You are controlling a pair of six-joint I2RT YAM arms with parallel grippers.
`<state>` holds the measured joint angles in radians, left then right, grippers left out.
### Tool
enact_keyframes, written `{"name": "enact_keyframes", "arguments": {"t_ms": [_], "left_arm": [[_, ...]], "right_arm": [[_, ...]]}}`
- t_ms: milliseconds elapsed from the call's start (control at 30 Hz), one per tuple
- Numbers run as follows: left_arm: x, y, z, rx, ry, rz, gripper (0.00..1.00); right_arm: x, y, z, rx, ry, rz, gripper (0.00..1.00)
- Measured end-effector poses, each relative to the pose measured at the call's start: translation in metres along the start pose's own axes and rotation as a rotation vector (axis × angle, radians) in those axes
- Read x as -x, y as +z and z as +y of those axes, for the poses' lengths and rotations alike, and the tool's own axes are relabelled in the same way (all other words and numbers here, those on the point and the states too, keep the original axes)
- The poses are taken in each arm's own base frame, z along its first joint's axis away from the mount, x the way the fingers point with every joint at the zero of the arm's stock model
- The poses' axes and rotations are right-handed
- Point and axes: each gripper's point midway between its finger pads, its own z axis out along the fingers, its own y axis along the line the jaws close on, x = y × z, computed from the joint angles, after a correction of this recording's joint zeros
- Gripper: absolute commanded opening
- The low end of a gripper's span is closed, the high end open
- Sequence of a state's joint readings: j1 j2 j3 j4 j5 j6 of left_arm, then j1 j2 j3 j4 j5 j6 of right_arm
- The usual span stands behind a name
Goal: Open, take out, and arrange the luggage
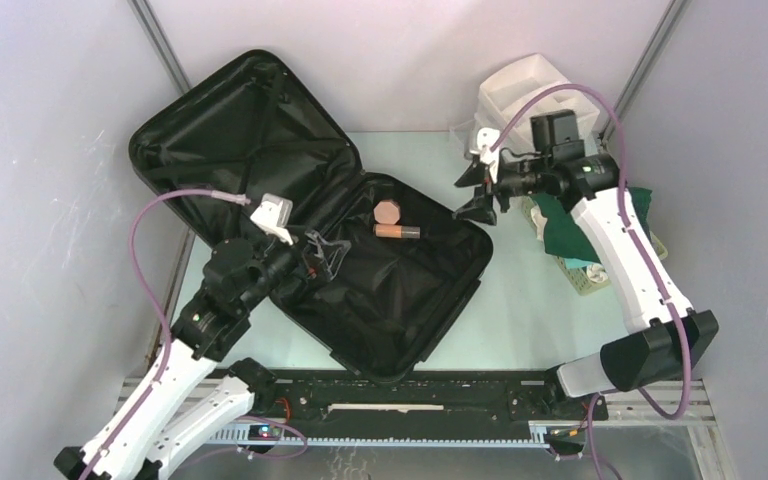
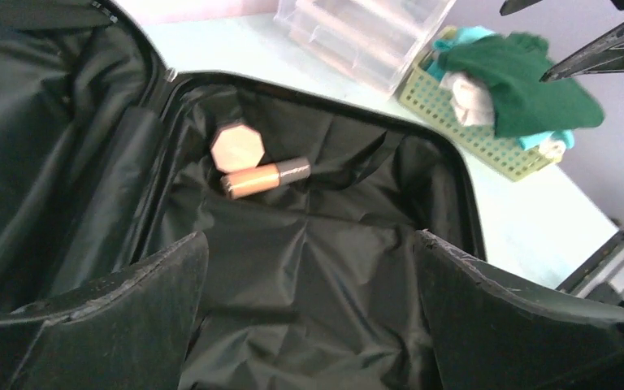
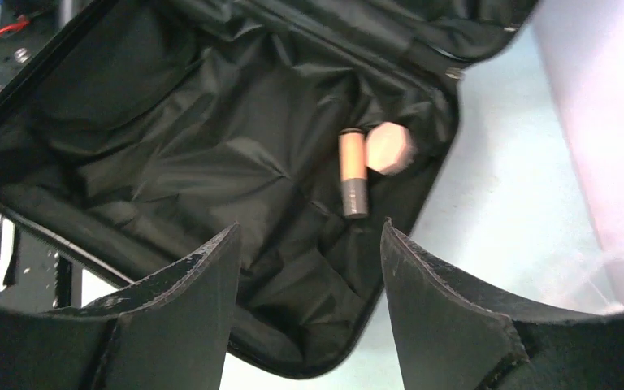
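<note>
The luggage (image 1: 430,300) lies open on the table, its lid (image 1: 230,130) flat at the far left and the black lining (image 2: 309,276) (image 3: 171,146) bare. A pink octagonal compact (image 1: 388,212) (image 2: 236,147) (image 3: 389,147) and a peach tube with a dark cap (image 1: 397,231) (image 2: 264,178) (image 3: 353,173) rest in the far corner of the right half. My left gripper (image 1: 326,252) (image 2: 312,237) hangs open over the lining near the hinge, holding nothing. My right gripper (image 1: 470,197) (image 3: 310,225) is open and empty above the luggage's far right rim, close to the two items.
A white drawer organizer (image 1: 525,95) (image 2: 366,36) stands at the back right. A pale yellow basket (image 1: 585,280) (image 2: 487,142) with a dark green cloth (image 1: 565,225) (image 2: 536,89) sits under the right arm. Walls close in on both sides.
</note>
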<state>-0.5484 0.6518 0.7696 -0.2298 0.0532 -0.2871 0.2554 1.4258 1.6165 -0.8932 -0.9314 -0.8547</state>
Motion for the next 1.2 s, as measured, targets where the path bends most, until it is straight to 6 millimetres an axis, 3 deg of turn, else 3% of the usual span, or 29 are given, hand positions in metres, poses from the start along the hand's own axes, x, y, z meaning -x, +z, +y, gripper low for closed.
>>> {"name": "enact_keyframes", "arguments": {"t_ms": [167,300,433,533,633,800,1000,1200], "left_arm": [[-0.019,-0.024,0.018,0.075,0.102,0.086,1.0],[-0.035,-0.034,0.038,0.15,0.197,0.171,1.0],[-0.05,-0.037,0.06,0.231,0.273,0.225,1.0],[-0.074,-0.036,0.075,0.273,0.301,0.276,1.0],[-0.091,-0.037,0.085,0.303,0.314,0.321,1.0],[-0.085,-0.039,0.095,0.355,0.316,0.296,1.0],[-0.072,-0.042,0.101,0.394,0.317,0.243,1.0],[-0.069,-0.043,0.103,0.404,0.316,0.23,1.0]], "right_arm": [[-0.019,0.034,0.027,0.148,-0.049,0.025,0.72],[-0.036,0.064,0.035,0.212,-0.081,0.085,0.72],[-0.067,0.094,0.024,0.218,-0.086,0.193,0.71],[-0.097,0.116,0.007,0.191,-0.104,0.294,0.7],[-0.127,0.133,-0.007,0.173,-0.122,0.389,0.62],[-0.16,0.166,-0.018,0.186,-0.139,0.488,0.54],[-0.176,0.209,-0.03,0.162,-0.169,0.558,0.54],[-0.195,0.231,-0.031,0.14,-0.176,0.632,0.48]]}}
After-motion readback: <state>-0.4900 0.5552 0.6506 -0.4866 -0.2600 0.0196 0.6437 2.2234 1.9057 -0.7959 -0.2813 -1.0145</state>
